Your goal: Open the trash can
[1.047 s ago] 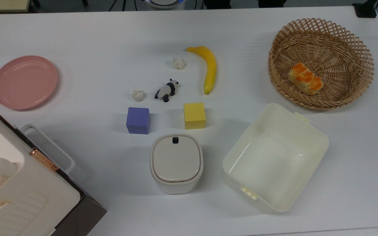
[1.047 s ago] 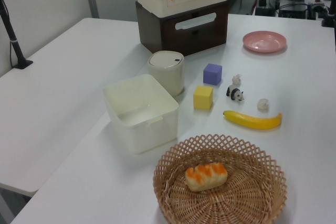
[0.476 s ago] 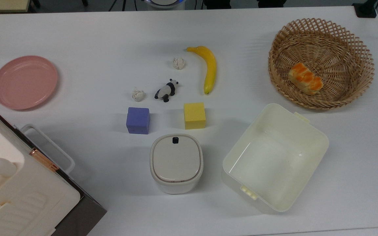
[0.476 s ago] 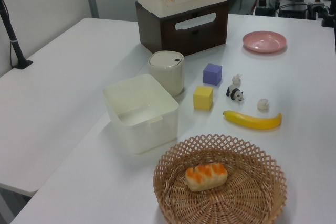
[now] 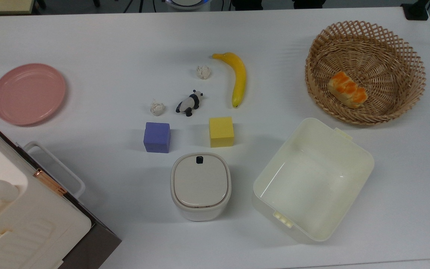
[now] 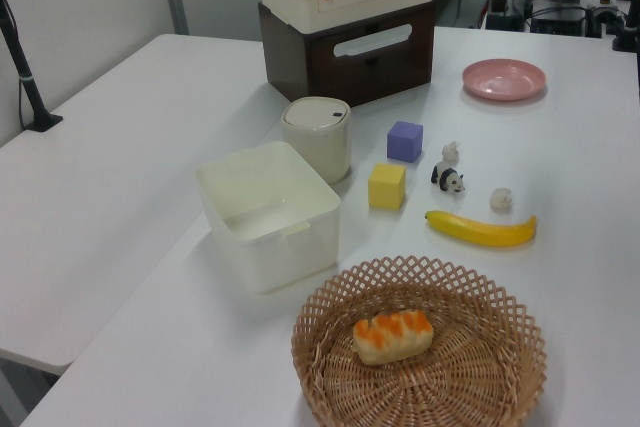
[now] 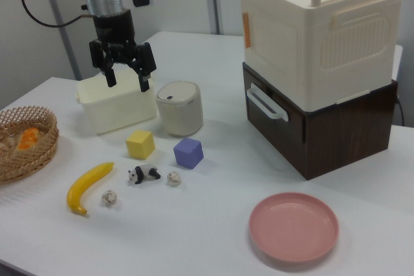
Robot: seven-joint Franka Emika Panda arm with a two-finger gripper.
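The trash can (image 5: 200, 185) is a small off-white rounded bin with a beige-grey lid lying flat and shut, and a black button (image 5: 199, 160) at its rim. It stands near the table's front in the top view, between a big box and a pale tub. It also appears in the left view as trash can (image 6: 317, 137) and in the right view as trash can (image 7: 180, 108). My gripper (image 7: 127, 82) hangs open and empty in the air at the right view's left, above and left of the bin, apart from it.
A pale-yellow tub (image 5: 353, 149) sits right of the bin, and a cream box on a dark base (image 5: 32, 220) sits left. Beyond the bin lie a purple cube (image 5: 157, 137), yellow cube (image 5: 221, 132), panda (image 5: 189, 103), banana (image 5: 239, 78), pink plate (image 5: 28, 93) and wicker basket (image 5: 420, 71).
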